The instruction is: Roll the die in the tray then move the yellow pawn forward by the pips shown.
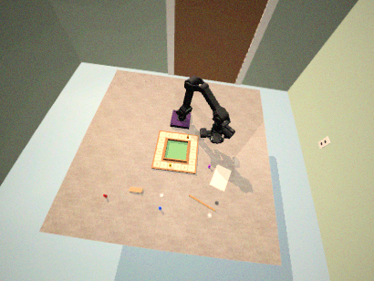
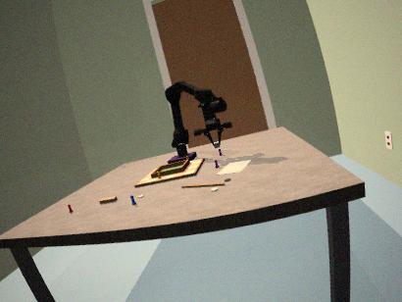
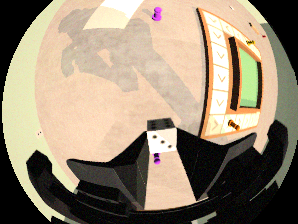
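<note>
The white cube die with dark pips (image 2: 217, 145) (image 3: 161, 137) was between the fingers of your black gripper (image 1: 214, 134) (image 2: 217, 146) (image 3: 160, 133), whose jaws were clamped on it. You had it outside the board, towards the worktop's right edge in the top view; from overhead, the gripper hid it.

Close by, a small purple pawn (image 2: 221, 152) (image 3: 157, 158) stood near the die, so you had little open room there. A second purple pawn (image 1: 209, 167) (image 2: 217, 164) (image 3: 157, 14) stood nearer the front edge, just beside a cream rectangular sheet (image 1: 221, 178) (image 2: 234, 167) (image 3: 112, 15).

Your way to the square, green-floored tray (image 1: 177, 150) (image 2: 172, 168) (image 3: 249, 75) crossed the near side of the cream board with orange edging (image 1: 193, 150) (image 2: 196, 169) (image 3: 214, 75) and the tray's raised dark wall. Your yellow pawn (image 1: 170, 165) (image 2: 159, 175) (image 3: 250, 43) was on the board's strip facing the front edge.

Farther out, a thin orange-brown stick (image 1: 202, 202) (image 2: 203, 185) lay towards the front right corner. A blue pawn (image 1: 160, 208) (image 2: 132, 200) stood towards the front edge, and a red pawn (image 1: 105, 196) (image 2: 71, 209) towards the front left corner. You had wider room between the sheet and the right edge.
</note>
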